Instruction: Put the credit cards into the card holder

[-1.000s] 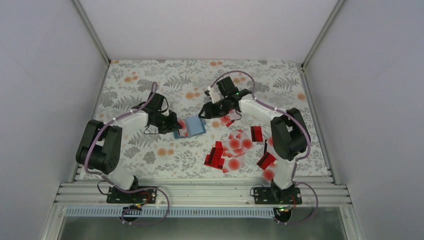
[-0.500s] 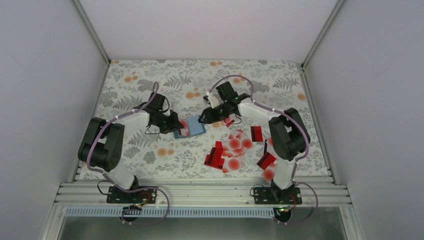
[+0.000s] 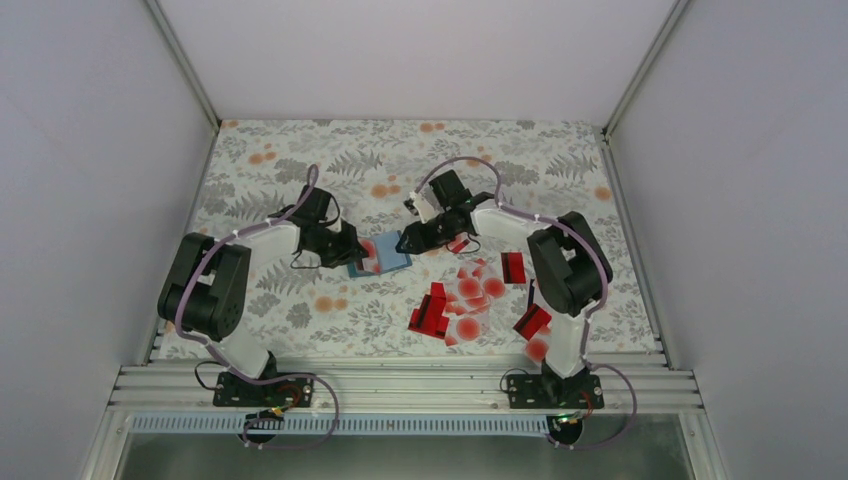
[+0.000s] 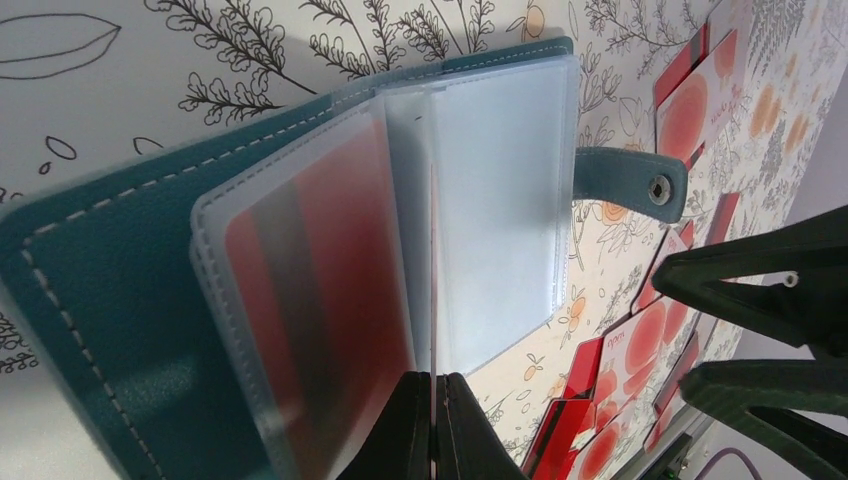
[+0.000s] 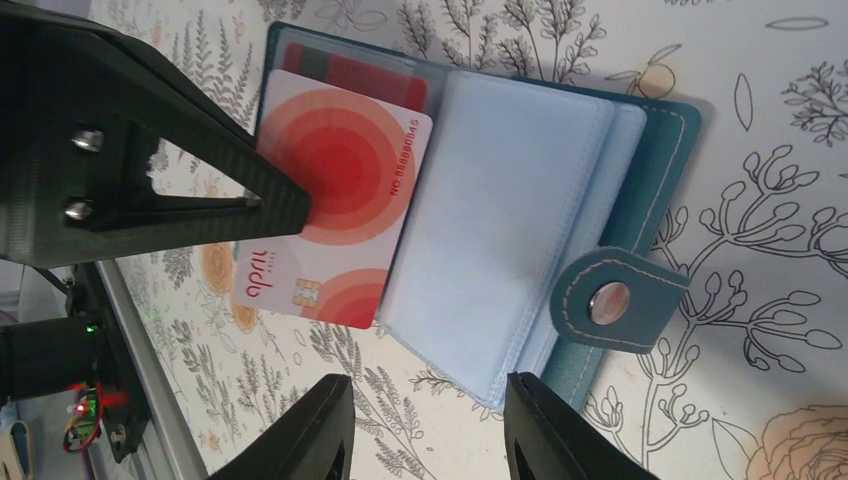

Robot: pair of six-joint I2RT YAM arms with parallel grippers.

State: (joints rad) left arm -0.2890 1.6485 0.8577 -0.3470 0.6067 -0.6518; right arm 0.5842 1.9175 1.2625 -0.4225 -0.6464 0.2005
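The card holder (image 3: 392, 258) lies open at mid-table, teal cover (image 5: 662, 130) down, clear sleeves up, snap tab (image 4: 632, 186) sticking out. A red credit card (image 4: 330, 250) sits in one sleeve. My left gripper (image 3: 352, 252) (image 4: 433, 388) is shut on a pale credit card with a red dot (image 5: 340, 180), which lies over the holder's left page and overhangs its edge. My right gripper (image 3: 406, 243) (image 5: 425, 425) hovers open just off the holder's right edge, nothing between its fingers. Its black fingers (image 4: 760, 290) show in the left wrist view.
Several loose red and pale cards (image 3: 465, 300) (image 3: 533, 325) are scattered on the floral cloth right of the holder, with more near the right arm's base. The grey enclosure walls (image 3: 90, 200) stand on three sides.
My right gripper has moved left and down toward the holder's right edge and narrowed slightly. The left gripper and its card have hardly shifted.
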